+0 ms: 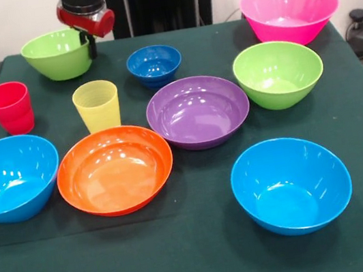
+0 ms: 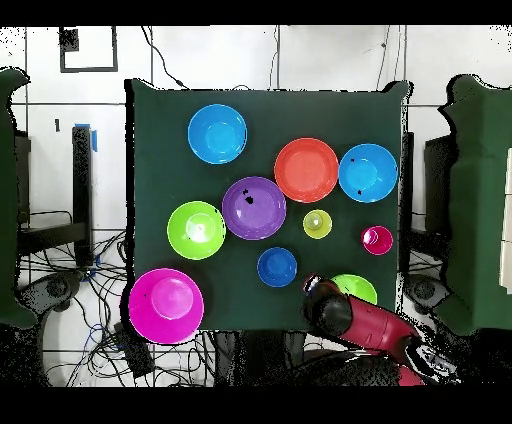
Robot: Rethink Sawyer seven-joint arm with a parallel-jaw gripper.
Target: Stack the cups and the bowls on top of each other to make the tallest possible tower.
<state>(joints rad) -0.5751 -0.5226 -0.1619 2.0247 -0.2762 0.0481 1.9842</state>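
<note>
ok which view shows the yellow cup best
The front view: the yellow cup stands upright, its ridged wall and open rim plain, between the red cup and the small dark blue bowl. Overhead shows only its round mouth.

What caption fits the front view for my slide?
Eight glossy plastic bowls and two small plastic cups sit separately, unstacked, on a green table; the pincer grips the rim of one lime bowl.

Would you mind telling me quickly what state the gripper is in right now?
Gripper: closed; it hangs by the far lime green bowl, and that bowl's rim is in its grasp.
</note>
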